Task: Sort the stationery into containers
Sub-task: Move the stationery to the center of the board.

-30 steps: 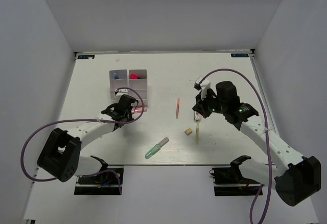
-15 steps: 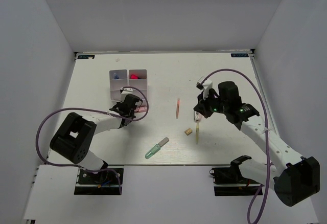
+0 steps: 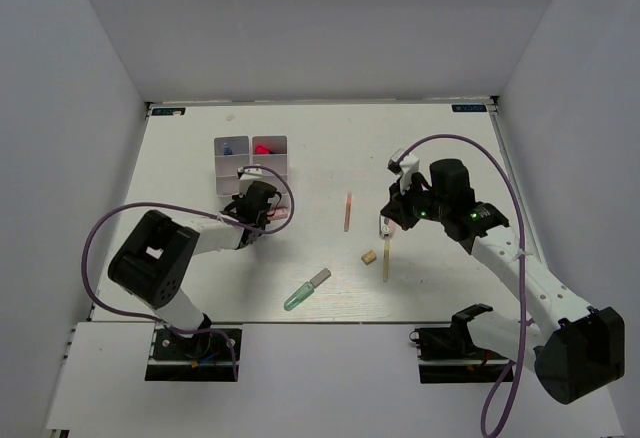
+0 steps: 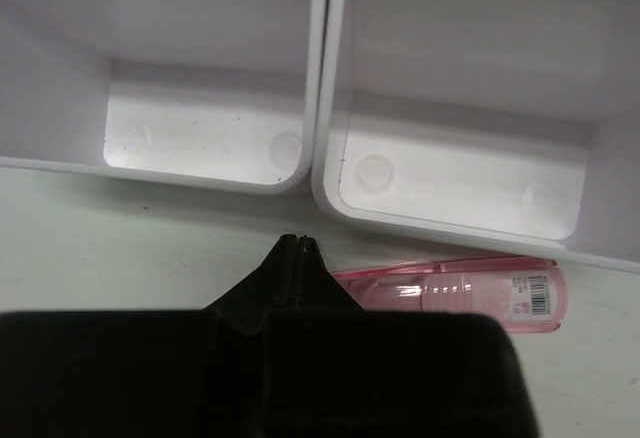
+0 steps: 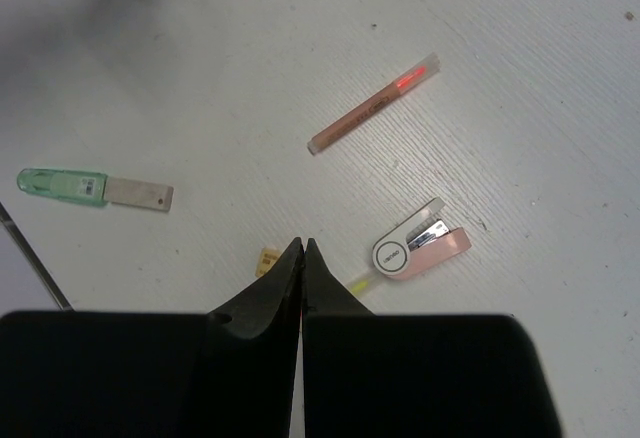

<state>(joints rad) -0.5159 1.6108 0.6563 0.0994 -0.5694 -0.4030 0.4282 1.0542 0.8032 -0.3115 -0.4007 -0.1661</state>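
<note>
**Both pincers closed and empty among the scattered stationery**

My left pincer (image 4: 298, 245) is pressed fully closed, tip against tip, with nothing between the fingers. It points at the near ends of the two white trays (image 4: 318, 148), which stand side by side with their walls touching. The pink tube (image 4: 450, 293) has clear walls and a barcode label at one end. It lies flat on the table (image 3: 450, 158) just to the right of my fingers, along the right tray's near wall and outside it. From above, a blue marker (image 3: 228, 146) sits in the far compartment of the left tray. A red marker (image 3: 262, 149) sits in the far compartment of the right tray.

My right pincer (image 5: 302, 248) is also clamped closed on nothing, over the right half of the table. A small pink-and-white stapler (image 5: 420, 251) lies just beside its tips on one side and the tan eraser (image 5: 267, 260) on the other. The wooden pencil (image 3: 386, 260) runs toward my base from under the fingers. The thin orange pencil (image 5: 372, 104), with a red spot near its pale end, lies farther out between my two arms. The pale green marker (image 5: 92, 188), translucent with a grey end, lies well apart, near the table's front edge.
</note>
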